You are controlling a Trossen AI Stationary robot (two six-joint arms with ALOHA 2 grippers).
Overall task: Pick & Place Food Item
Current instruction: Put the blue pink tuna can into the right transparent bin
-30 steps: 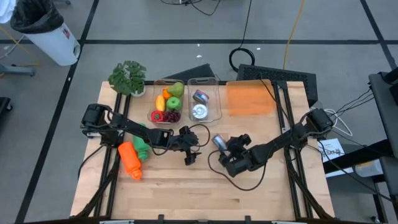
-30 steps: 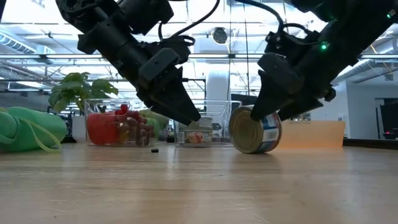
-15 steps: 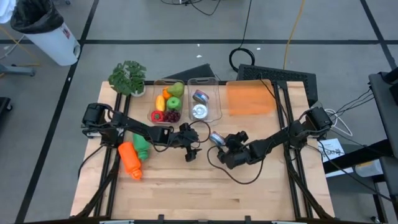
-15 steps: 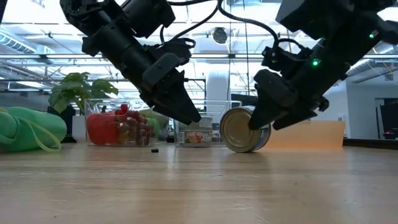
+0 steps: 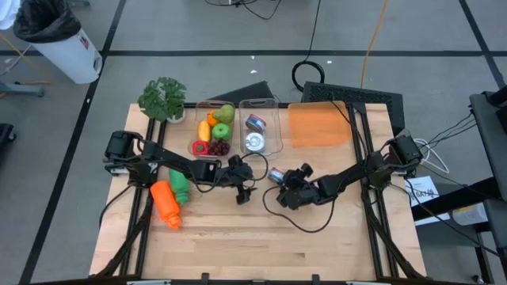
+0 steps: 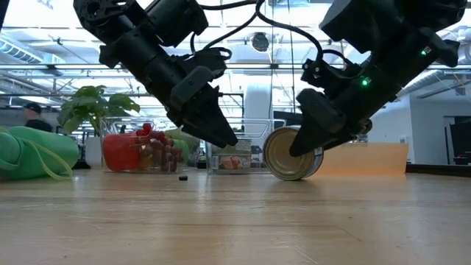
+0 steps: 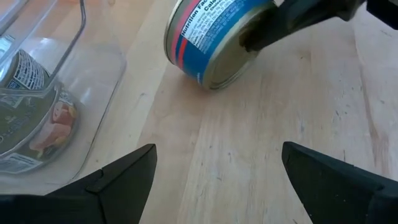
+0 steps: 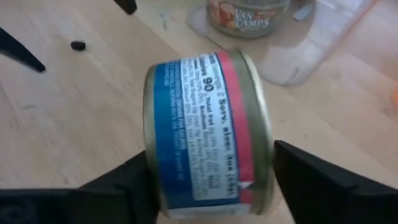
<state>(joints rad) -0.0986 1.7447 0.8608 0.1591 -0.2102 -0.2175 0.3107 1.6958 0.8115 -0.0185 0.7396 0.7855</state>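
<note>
While its two dark fingers stood on either side of the small round tin can with the blue and red label, the right gripper had not visibly clamped it; one finger seemed to touch the can's flat end, but whether the jaws gripped could not be told. The can lay on its side on the pale wooden table, near the middle, just in front of the clear plastic bin that held two more tins. In the low view the can rested on the tabletop with its round metal end facing the camera and the right gripper pressed against it from above.

The left gripper hung just beside, its jaws wide apart and holding nothing, tips low over the table and pointed toward the can. A small black speck lay on the wood beneath it.

Farther out, a second clear bin held bright plastic fruit. An orange bottle and a green one lay near the left arm, a green potted plant stood at the back left corner, and an orange sheet lay at the back right.
</note>
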